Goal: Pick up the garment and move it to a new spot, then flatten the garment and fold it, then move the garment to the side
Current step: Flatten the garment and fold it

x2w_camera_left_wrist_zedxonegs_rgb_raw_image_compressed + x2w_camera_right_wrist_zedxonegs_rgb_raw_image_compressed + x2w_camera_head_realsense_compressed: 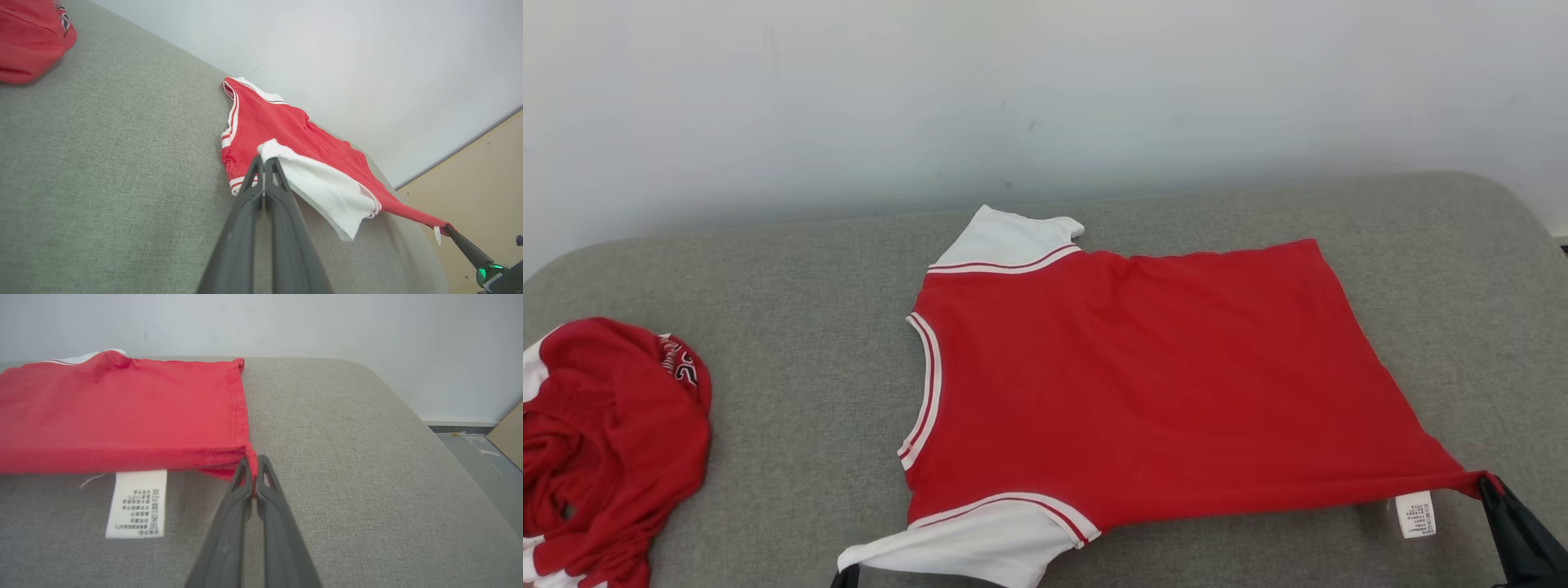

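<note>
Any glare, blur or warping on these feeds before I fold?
Head view: soft even light, no glare, shirt sharp. Left wrist view: scene tilted, wide-angle stretch, left tool sharp. Right wrist view: label crisp, faint shadow beneath the shirt.

1. left gripper: long dark fingers lying pressed together, no gap showing, tips pinching white sleeve edge of garment. Tip just peeking in at bottom edge of head view, lower left.
2. right gripper: fingers pressing flat against each other, tips pinching red hem corner. In head view sitting at lower right, fingers pointing up and inward.
3. Grippers standing well apart, each holding cloth.
</note>
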